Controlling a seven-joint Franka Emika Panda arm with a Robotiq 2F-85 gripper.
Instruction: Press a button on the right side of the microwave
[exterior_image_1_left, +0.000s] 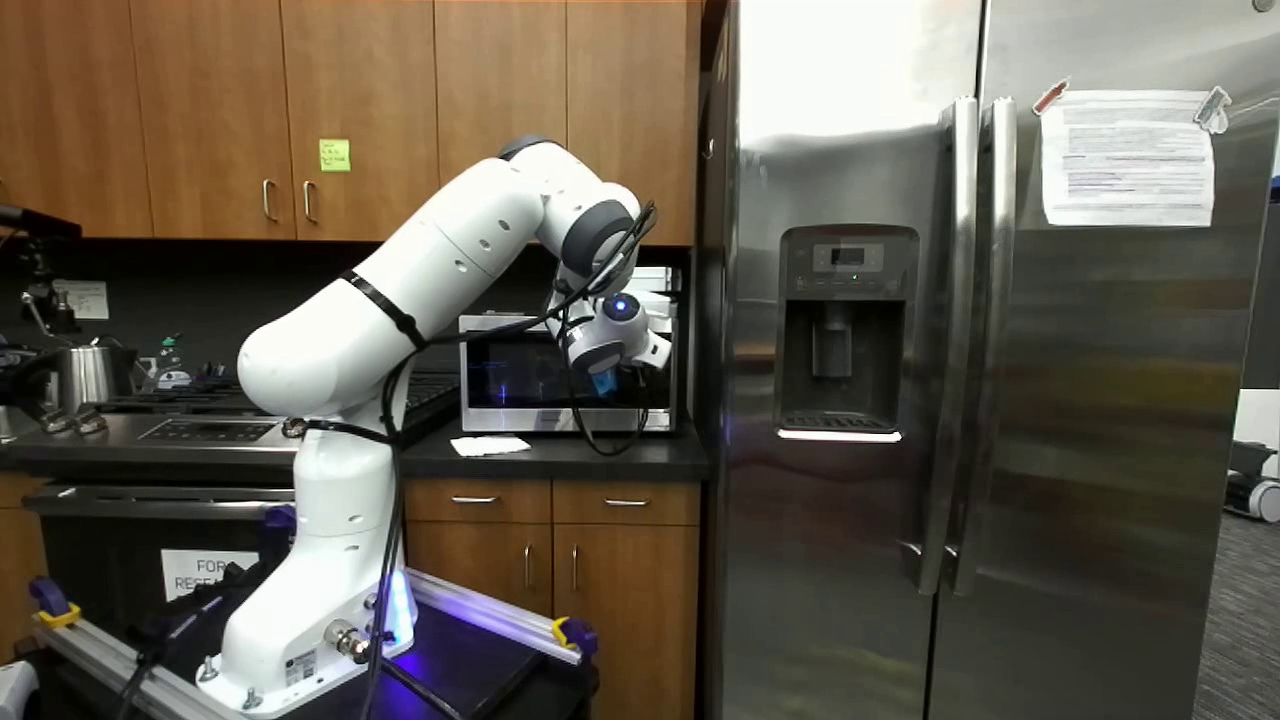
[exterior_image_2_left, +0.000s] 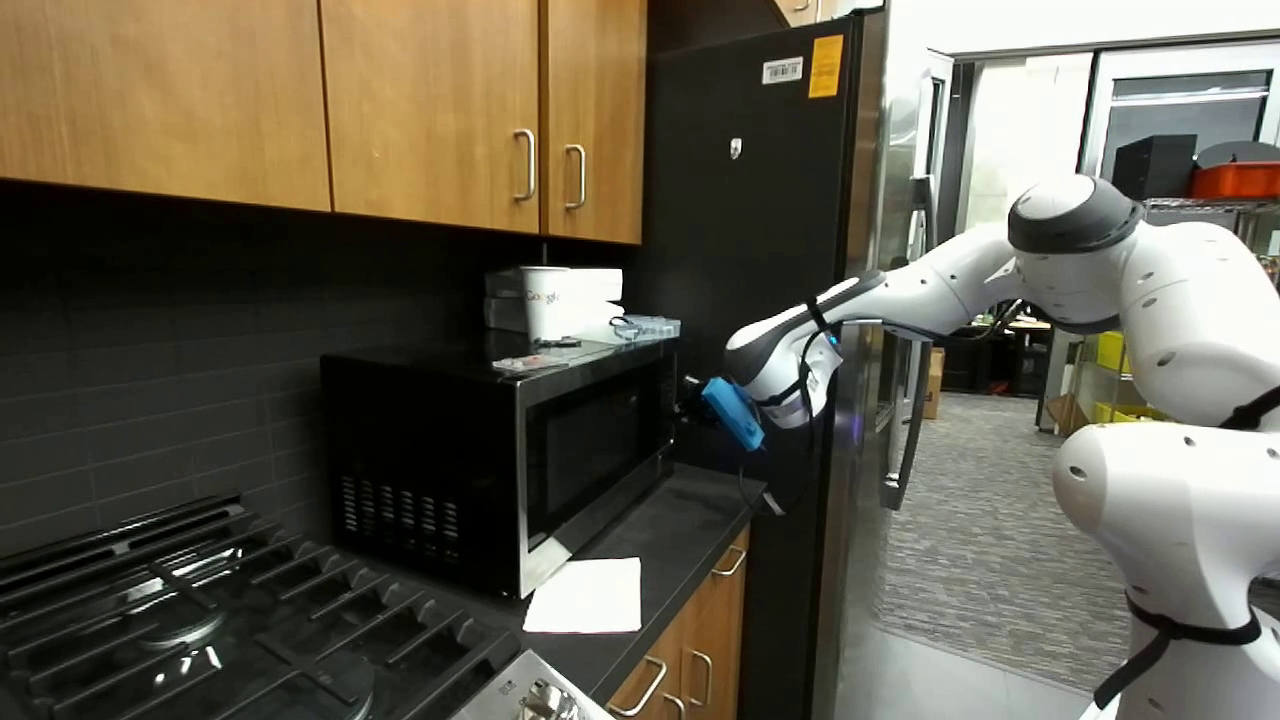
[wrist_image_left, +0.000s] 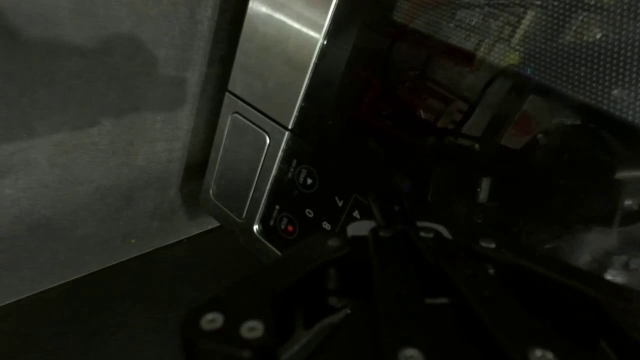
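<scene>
Black microwave keypad (wrist_image_left: 314, 206) partly behind tool (wrist_image_left: 394, 223)

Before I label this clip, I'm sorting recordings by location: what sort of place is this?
Probably a workplace kitchen. The microwave and the tall steel fridge suggest a kitchen; a partly covered sign beginning "FOR RESEA" hints at research use.

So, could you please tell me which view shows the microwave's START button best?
The wrist view: there the START button is unobstructed and its word, though turned sideways, legible. Both exterior views show the microwave, but the button cannot be made out in either.
</scene>
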